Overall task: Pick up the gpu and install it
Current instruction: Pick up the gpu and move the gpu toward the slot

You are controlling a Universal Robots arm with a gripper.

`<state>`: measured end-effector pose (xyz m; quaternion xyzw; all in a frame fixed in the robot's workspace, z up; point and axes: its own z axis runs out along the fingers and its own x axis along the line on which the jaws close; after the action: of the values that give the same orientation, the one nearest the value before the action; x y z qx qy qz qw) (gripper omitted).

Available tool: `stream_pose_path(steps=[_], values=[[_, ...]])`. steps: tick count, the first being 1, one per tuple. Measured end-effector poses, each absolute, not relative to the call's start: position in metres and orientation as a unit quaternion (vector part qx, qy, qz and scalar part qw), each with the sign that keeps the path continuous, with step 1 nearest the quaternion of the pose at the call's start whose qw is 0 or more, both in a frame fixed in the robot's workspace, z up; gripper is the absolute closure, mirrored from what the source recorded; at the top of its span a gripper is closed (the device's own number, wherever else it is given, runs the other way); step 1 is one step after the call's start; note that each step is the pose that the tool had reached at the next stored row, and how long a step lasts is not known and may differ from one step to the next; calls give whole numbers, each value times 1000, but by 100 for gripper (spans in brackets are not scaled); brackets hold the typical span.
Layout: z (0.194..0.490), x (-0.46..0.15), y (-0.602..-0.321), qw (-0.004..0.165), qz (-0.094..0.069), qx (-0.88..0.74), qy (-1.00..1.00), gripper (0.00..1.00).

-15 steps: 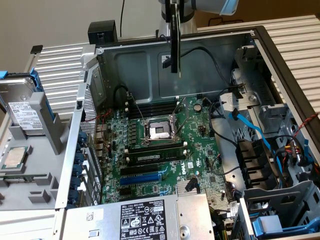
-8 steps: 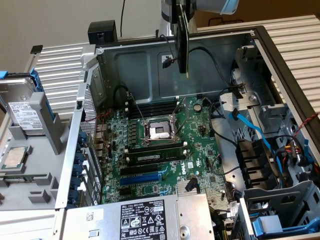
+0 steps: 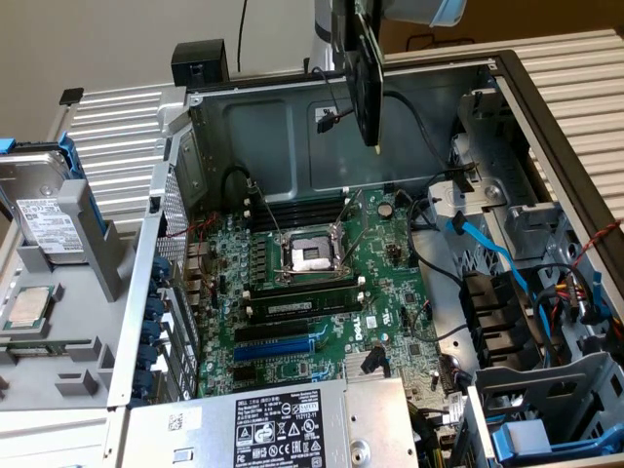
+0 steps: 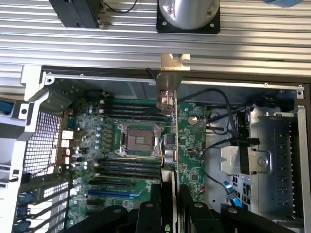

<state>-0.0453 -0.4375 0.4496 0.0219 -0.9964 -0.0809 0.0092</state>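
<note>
The gpu (image 3: pixel 368 83) hangs edge-down high above the open computer case, and my gripper (image 3: pixel 353 18) is shut on its upper part. Its black shroud faces the exterior view's left. In the wrist view the gpu (image 4: pixel 167 145) appears edge-on, running from my gripper (image 4: pixel 167 206) out to its silver end bracket (image 4: pixel 174 64). The black fingers (image 4: pixel 148 213) press on both sides of the card. Below lies the large green motherboard (image 3: pixel 390 244), with a blue expansion slot (image 3: pixel 276 349) and a black one (image 3: pixel 273 332) near its front edge. The card is well clear of both slots.
A memory stick (image 3: pixel 297 307) sits in the board beside the CPU socket (image 3: pixel 307 255). Blue cables (image 3: pixel 487 249) and drive cages (image 3: pixel 541 390) crowd the exterior view's right. A power supply (image 3: pixel 283 424) lies in front. A hard drive (image 3: pixel 39 210) and a CPU (image 3: pixel 29 307) rest outside on the left.
</note>
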Motion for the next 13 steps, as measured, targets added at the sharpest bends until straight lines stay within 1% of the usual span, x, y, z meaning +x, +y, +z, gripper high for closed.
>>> stream_pose_path(steps=[13], values=[[445, -37, -438, 23, -80, 101, -991, 74]])
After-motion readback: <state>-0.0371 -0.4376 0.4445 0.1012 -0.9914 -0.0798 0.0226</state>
